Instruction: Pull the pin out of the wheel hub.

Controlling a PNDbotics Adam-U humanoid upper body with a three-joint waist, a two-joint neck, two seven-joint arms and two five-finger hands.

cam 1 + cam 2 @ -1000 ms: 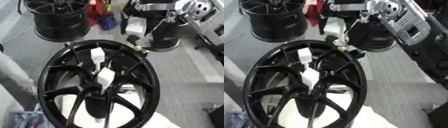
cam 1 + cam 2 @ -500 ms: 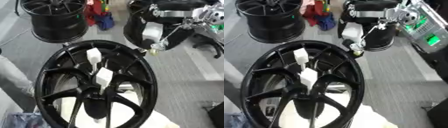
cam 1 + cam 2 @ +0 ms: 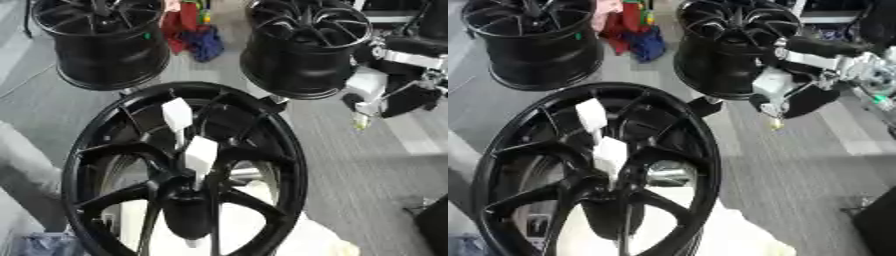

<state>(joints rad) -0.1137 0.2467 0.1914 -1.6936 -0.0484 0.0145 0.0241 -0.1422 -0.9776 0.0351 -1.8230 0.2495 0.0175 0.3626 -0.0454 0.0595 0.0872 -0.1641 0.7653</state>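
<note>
A large black wheel hub (image 3: pixel 105 150) fills the lower left, lying tilted toward me, with two white cubes (image 3: pixel 199 154) on stems standing in it above the centre. My right hand (image 3: pixel 773 89), black and silver, holding a white cube, hangs right of the rim and clear of it, over the grey floor. Its fingers are curled on a small pin (image 3: pixel 775 123) with a yellowish tip that points down. My left hand shows in no view.
Two more black wheels stand behind, one at the upper left (image 3: pixel 105 45) and one at the upper middle (image 3: pixel 302 50). Red and blue cloths (image 3: pixel 197 35) lie between them. Something white (image 3: pixel 289 240) lies under the big hub. A dark object (image 3: pixel 433 225) sits at the lower right.
My right hand has drawn away from the hub's upper rim to the right, taking the small pin with it. The camera has also shifted, so the whole picture has moved.
</note>
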